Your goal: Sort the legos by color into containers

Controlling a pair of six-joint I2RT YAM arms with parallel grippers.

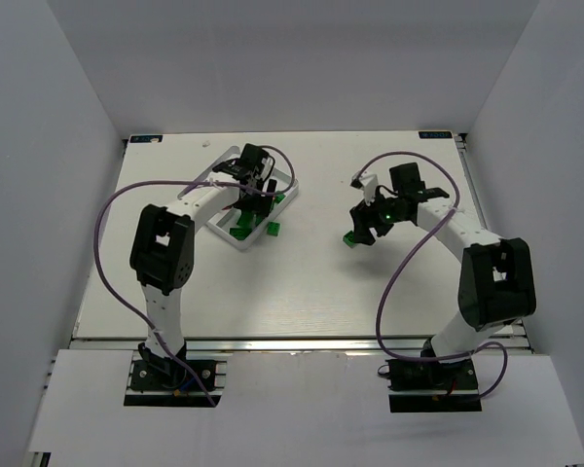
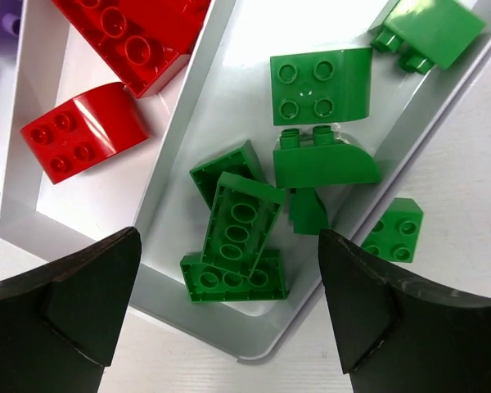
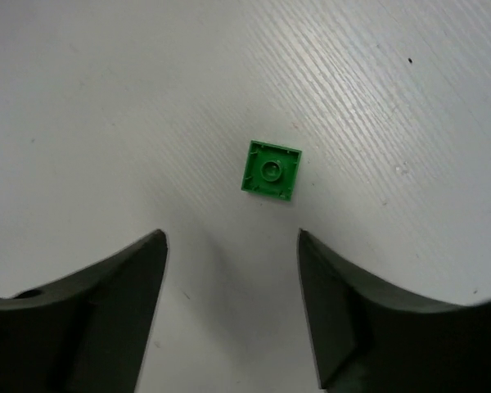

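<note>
hovering over one upturned green lego (image 3: 270,170), right pincer (image 3: 230,246) spread wide

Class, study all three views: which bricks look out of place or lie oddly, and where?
Two sit outside the tray. A green square brick rests on the table beside its outer wall; an upturned green brick lies alone under the right tool.

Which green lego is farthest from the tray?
The lone green lego below the open right gripper, underside up on the table; the other greens lie in or beside the tray.
</note>
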